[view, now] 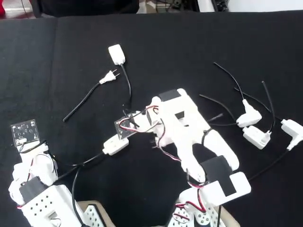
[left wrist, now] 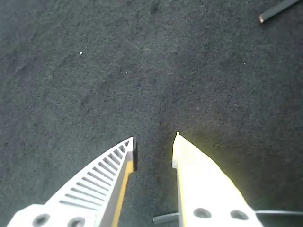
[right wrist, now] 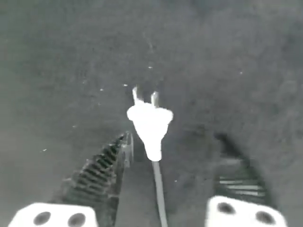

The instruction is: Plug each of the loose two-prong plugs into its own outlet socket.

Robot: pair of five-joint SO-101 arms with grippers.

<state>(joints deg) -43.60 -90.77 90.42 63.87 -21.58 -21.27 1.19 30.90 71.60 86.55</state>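
Note:
A white two-prong plug (right wrist: 150, 120) lies on the black cloth in the right wrist view, prongs pointing away and its cable running back toward the camera. My right gripper (right wrist: 174, 138) is open, one finger on each side of the plug and neither touching it. My left gripper (left wrist: 154, 142) is open over bare cloth with nothing between its fingers. In the high view another white plug (view: 110, 77) on a black cable lies at the upper left, just below a white outlet socket (view: 116, 54). A white plug piece (view: 116, 144) with a cable sits beside the right arm (view: 184, 123).
Several white socket and plug pieces (view: 257, 137) with thin black cables lie at the right of the table. A loose cable end (left wrist: 265, 16) shows beyond the left gripper. The left arm (view: 35, 189) stands at the near left corner. Black cloth (view: 199, 42) covers the table.

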